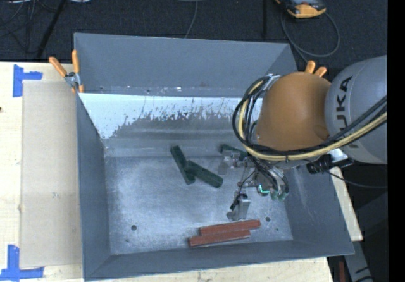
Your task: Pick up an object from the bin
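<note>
looking down into a grey metal bin with sloping walls. a robot arm reaches in from the picture's right, its wrist under a rounded orange cover ringed by looped cables. below the cover the jaws hang toward the bin floor, right of centre and toward the near wall. whether they stand wide or narrow cannot be told, and nothing is seen between them.

at least four bars lie on the floor. two flat red-brown bars lie side by side along the foot of the near wall, offset lengthwise, their long axes running left to right, the right ends a little higher. the one farther from the wall is just beside the tip of the jaws, on their near-wall side, and the tip stands by the bar's right half; whether they touch cannot be told. two short, straight dark green bars, meeting at an angle, lie near the middle of the floor, to the picture's left of the jaws and apart from them.

the red-brown bar beside the tip looks the nearer candidate: a small shift toward the near wall would likely put the jaws over it, and they would have to close across its narrow width, not along its length.
</note>
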Controlling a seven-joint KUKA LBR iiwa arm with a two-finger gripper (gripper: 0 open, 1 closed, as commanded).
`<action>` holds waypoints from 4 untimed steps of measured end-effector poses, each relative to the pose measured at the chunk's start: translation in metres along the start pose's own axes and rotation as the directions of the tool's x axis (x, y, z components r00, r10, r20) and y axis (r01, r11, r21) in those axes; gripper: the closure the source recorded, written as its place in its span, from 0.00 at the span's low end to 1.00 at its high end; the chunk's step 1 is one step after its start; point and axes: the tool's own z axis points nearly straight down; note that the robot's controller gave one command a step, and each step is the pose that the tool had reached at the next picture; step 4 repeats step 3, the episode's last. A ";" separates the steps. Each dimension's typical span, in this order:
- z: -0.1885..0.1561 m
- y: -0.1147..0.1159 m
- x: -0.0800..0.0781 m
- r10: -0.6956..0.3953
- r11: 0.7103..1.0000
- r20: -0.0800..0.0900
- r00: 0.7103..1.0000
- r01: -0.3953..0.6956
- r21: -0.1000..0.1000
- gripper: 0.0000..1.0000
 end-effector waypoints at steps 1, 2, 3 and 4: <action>0.111 -0.015 -0.064 -0.197 0.980 0.020 0.980 0.197 0.004 0.00; 0.110 -0.015 -0.062 -0.195 0.981 0.011 0.981 0.195 0.002 1.00; -0.020 0.013 -0.038 -0.231 0.973 0.017 0.973 0.231 0.003 1.00; -0.020 0.013 -0.038 -0.231 0.973 0.017 0.973 0.231 0.003 1.00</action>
